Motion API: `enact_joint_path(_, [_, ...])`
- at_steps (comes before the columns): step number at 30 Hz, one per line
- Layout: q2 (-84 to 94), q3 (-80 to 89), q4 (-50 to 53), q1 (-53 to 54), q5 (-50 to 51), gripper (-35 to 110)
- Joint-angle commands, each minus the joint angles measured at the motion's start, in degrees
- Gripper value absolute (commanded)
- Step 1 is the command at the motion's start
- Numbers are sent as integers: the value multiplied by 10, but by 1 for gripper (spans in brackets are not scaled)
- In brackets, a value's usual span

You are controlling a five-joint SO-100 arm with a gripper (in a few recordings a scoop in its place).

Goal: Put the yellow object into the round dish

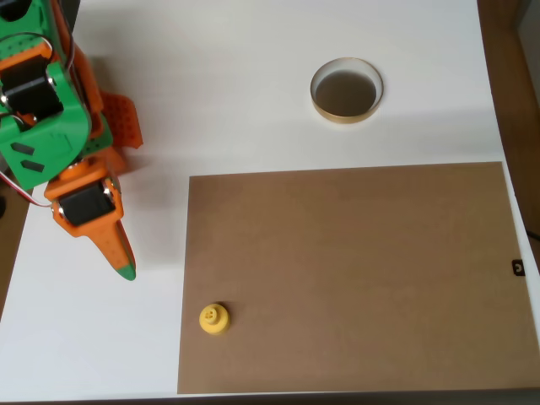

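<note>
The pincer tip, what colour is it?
Green, on an orange pincer, seen in the overhead view.

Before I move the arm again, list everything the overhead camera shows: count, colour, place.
yellow object: one, bright yellow, on the brown sheet near its lower left corner.
round dish: one, tan rim with dark inside, on the white surface above the sheet, right of centre, holding nothing.
brown sheet: one, flat brown rectangle covering the lower right of the table.
white table: one, white, under everything.
small black item: one, at the sheet's right edge, too small to identify.
arm: one, green and orange, upper left.
gripper: one, orange with green tip, pointing down over the white surface, left of the sheet; holding nothing visible.
</note>
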Motion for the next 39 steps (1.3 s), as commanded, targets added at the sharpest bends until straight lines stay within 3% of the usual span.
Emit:
enact_joint_path(1, [11, -10, 11, 16, 21, 0])
enact_joint_path(17, [11, -10, 11, 16, 18, 3])
enact_joint_path(22, [11, -8, 2, -21, -35, 1])
enact_joint_path(24, [11, -12, 1, -22, -81, 4])
enact_joint_path(27, [11, -34, 10, -3, -72, 8])
enact_joint_path(34, [4, -98, 40, -74, -93, 18])
enact_joint_path(39, [-97, -161, 4, -78, -91, 20])
